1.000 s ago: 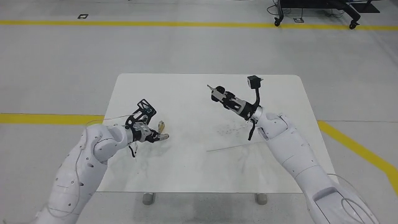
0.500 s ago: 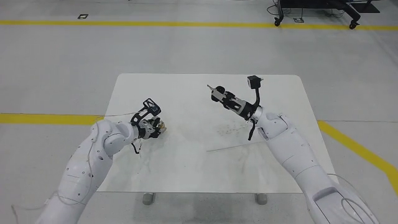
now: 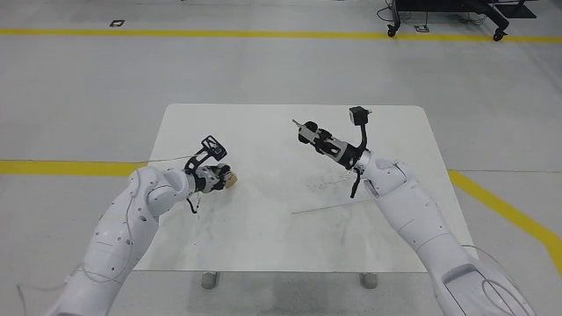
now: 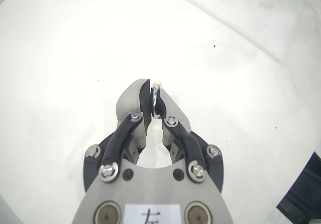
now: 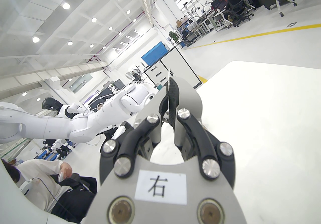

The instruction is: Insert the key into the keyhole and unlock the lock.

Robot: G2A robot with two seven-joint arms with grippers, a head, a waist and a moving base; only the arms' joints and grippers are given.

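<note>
Shifted inward over the surface (image 3: 263,228), our left hand (image 4: 153,99) clenches the lock (image 3: 230,179); our right hand (image 5: 168,99) still grips the key (image 5: 169,78)

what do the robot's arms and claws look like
The left arm and right arm are smooth white shells, black at the wrists, each with a black camera mount. The left claw and right claw match: grey metal fingers, black ribbed pads, black curved link bars with silver bolts, and a white label with one black character.
</note>
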